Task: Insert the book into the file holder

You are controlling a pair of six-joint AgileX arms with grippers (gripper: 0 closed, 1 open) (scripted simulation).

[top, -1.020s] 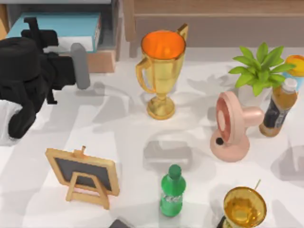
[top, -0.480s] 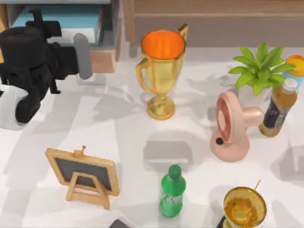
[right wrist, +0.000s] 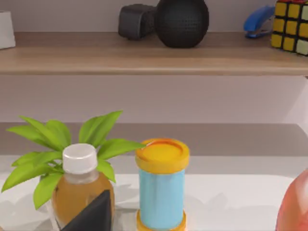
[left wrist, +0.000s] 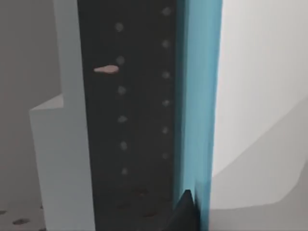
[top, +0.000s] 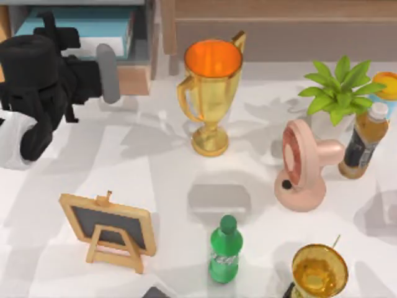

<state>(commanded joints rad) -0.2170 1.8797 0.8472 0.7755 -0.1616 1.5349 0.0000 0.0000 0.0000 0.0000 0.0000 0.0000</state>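
White table (top: 155,161) with soft grey shadows; behind it a wooden shelf (right wrist: 144,57) runs along a pale wall (right wrist: 168,98).

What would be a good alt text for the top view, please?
The left arm's gripper is at the table's far left corner, over the teal book lying in the grey file holder. Elsewhere stand a gold trophy, a small chalkboard easel, a green bottle and a pink fan.

No readable text, numbers or brands anywhere; labels on the green bottle (top: 224,257) and juice bottle (top: 364,141) too indistinct.
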